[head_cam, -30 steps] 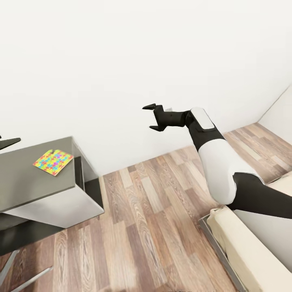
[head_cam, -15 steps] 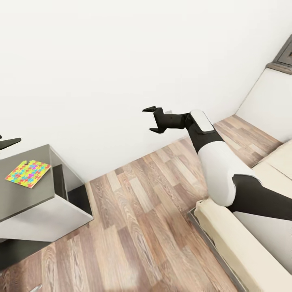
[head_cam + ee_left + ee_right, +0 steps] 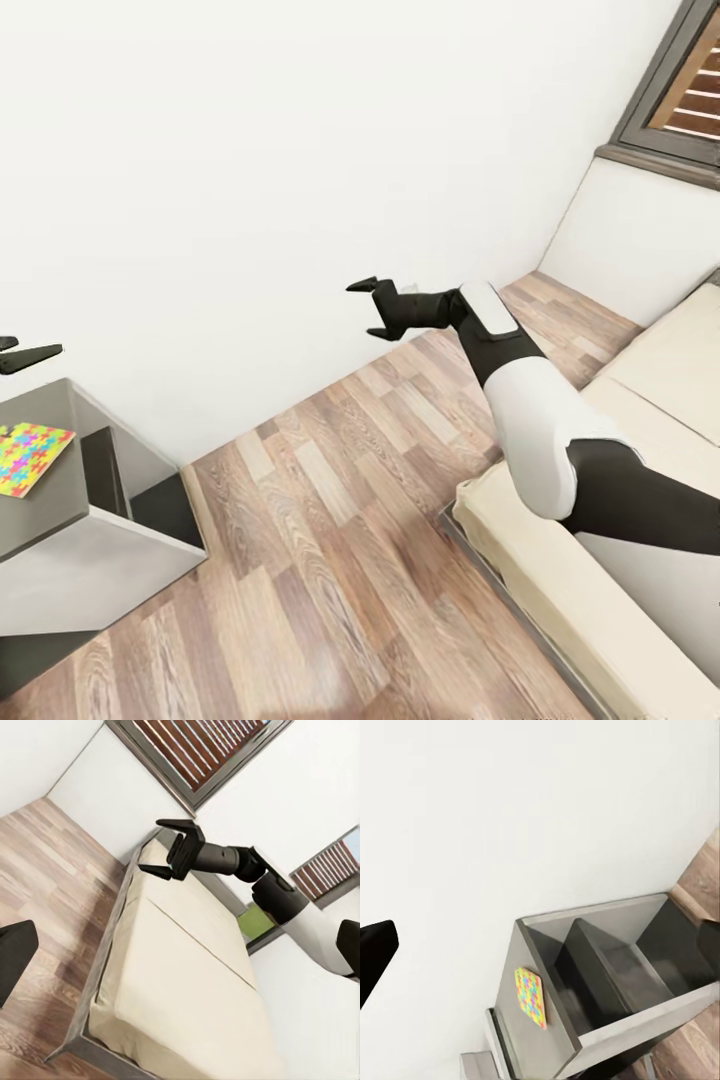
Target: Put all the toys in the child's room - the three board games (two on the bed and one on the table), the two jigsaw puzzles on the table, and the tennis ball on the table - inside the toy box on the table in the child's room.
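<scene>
One jigsaw puzzle (image 3: 26,458) lies flat on the dark grey cabinet section of the table (image 3: 70,530) at the far left; the right wrist view looks at the same jigsaw puzzle (image 3: 531,997). My right gripper (image 3: 372,308) hangs open and empty in mid-air in front of the white wall, over the floor. It also appears as the right gripper (image 3: 171,849) above the bed (image 3: 187,982), whose cream mattress is bare here. My left gripper (image 3: 20,351) pokes in at the left edge above the cabinet, with nothing in it. The toy box, board games and tennis ball are out of view.
Wood-plank floor (image 3: 330,540) runs between the cabinet and the bed (image 3: 600,600) at the right. A white wall stands behind. A window with brown slats (image 3: 690,90) is at the upper right corner. The cabinet has open dark compartments (image 3: 622,975).
The whole picture has shifted: the camera turned right, so the cabinet slid to the left edge while more bed and the window came in. Both arms keep their pose.
</scene>
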Motion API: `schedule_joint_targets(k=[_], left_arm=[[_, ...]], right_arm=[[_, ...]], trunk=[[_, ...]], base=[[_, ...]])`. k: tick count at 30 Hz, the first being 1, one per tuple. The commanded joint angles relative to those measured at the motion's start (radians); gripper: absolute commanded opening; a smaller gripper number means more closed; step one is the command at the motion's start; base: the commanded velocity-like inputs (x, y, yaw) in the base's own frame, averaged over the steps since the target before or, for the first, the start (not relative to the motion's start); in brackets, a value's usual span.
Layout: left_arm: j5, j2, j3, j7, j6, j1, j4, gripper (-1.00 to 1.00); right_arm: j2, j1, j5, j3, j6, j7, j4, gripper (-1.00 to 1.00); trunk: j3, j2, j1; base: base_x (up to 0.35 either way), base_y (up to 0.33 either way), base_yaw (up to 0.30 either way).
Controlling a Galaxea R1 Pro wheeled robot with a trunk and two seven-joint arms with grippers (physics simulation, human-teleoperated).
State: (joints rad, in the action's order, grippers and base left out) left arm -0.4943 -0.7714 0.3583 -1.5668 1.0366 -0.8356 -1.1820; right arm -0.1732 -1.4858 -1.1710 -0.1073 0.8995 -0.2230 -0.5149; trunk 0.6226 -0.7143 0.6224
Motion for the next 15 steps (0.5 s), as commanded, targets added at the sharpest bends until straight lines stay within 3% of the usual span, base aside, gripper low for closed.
schedule_joint_targets(k=[1, 5, 10, 15], left_arm=[[0.001, 0.001, -0.005, -0.004, 0.011, 0.0, 0.001, 1.0], [0.005, 0.005, -0.031, -0.004, 0.011, 0.0, 0.002, 1.0], [0.006, 0.018, -0.06, 0.103, 0.011, -0.001, 0.011, 1.0], [0.01, 0.051, -0.089, 0.236, 0.011, -0.002, 0.021, 1.0]], right_arm=[[-0.001, 0.0, -0.007, -0.003, 0.003, -0.011, -0.001, 1.0], [-0.001, 0.009, -0.007, 0.015, 0.002, -0.011, -0.001, 1.0], [-0.001, 0.036, -0.006, 0.056, 0.003, -0.014, -0.002, 1.0], [-0.001, 0.044, -0.004, 0.143, 0.005, -0.038, 0.0, 1.0]], trunk=[[0.001, -0.001, 0.0], [0.001, -0.001, 0.0], [0.001, -0.001, 0.0], [0.001, -0.001, 0.0]], base=[[0.0, 0.0, -0.063], [0.0, 0.0, -0.03], [0.0, 0.0, -0.008], [0.0, 0.0, -0.002]])
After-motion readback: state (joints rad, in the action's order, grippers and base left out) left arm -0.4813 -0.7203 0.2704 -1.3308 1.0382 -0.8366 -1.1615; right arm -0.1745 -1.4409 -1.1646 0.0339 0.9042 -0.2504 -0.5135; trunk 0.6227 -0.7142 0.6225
